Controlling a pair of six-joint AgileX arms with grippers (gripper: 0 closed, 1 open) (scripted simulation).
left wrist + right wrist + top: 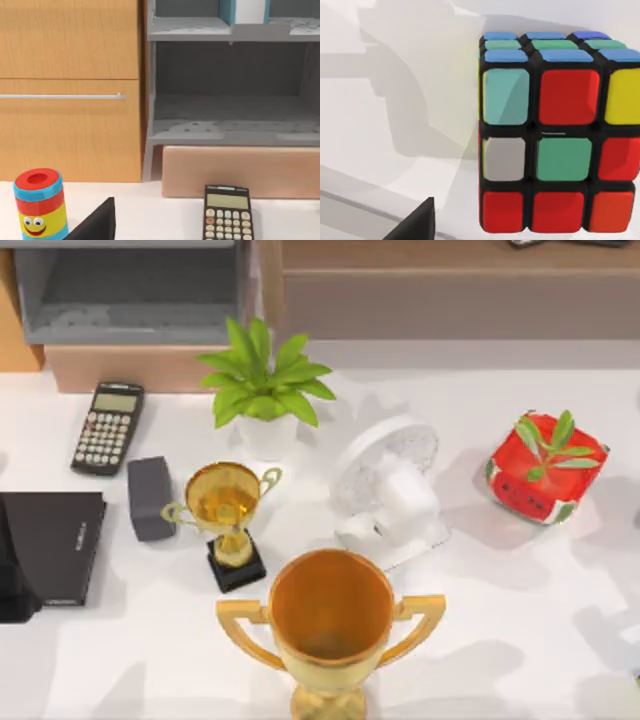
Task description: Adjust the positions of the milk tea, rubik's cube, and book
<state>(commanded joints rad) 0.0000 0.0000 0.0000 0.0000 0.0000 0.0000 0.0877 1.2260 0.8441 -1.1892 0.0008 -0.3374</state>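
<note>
The rubik's cube (555, 135) looms large in the right wrist view, resting on the white table close in front of my right gripper (415, 225), of which a black tip shows at the picture's edge. In the left wrist view the book (226, 10), teal-blue with white page edges, stands upright on the grey shelf's upper level. A red, blue and yellow striped cylinder with a smiling face (40, 202) stands on the table beside a black tip of my left gripper (95, 225); I cannot tell whether it is the milk tea.
On the table stand a calculator (107, 427), a grey box (150, 497), a black notebook (50, 545), a small trophy (228, 520), a large trophy (330, 625), a potted plant (265, 385), a white fan (390, 490) and a watermelon pot (545, 465). The grey shelf (125, 295) stands at the back.
</note>
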